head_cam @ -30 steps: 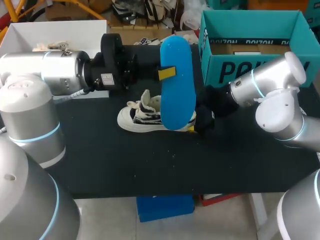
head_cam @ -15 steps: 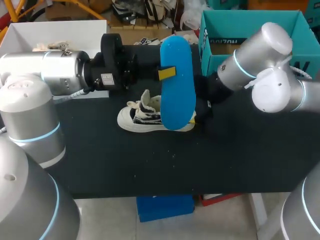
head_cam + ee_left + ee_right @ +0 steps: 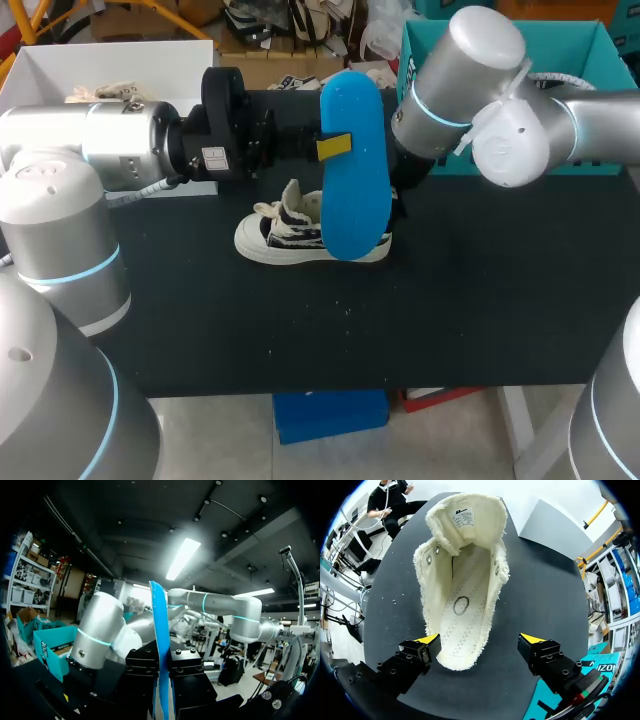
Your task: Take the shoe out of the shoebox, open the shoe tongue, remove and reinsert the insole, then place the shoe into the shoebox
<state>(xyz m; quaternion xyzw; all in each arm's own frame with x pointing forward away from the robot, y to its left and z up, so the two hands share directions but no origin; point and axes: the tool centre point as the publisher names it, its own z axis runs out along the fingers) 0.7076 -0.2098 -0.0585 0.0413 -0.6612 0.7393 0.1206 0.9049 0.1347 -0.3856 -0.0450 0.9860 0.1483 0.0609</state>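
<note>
A white shoe with zebra-striped sides lies on the black table. Over it my left gripper holds the blue insole upright, shut on it edge-on. My right arm comes in over the teal shoebox, and in the head view the insole hides its gripper. In the right wrist view the right gripper stands wide open above the shoe's heel end. It looks into the shoe's cream interior, where the tongue is laid back and no insole lies inside.
A white open box stands at the back left behind my left arm. The teal shoebox takes up the back right corner. Bare black tabletop stretches in front of the shoe to the near edge.
My right arm has swung up and leftwards, from low beside the shoe's heel to above it, in front of the shoebox. The left arm and the insole have stayed still.
</note>
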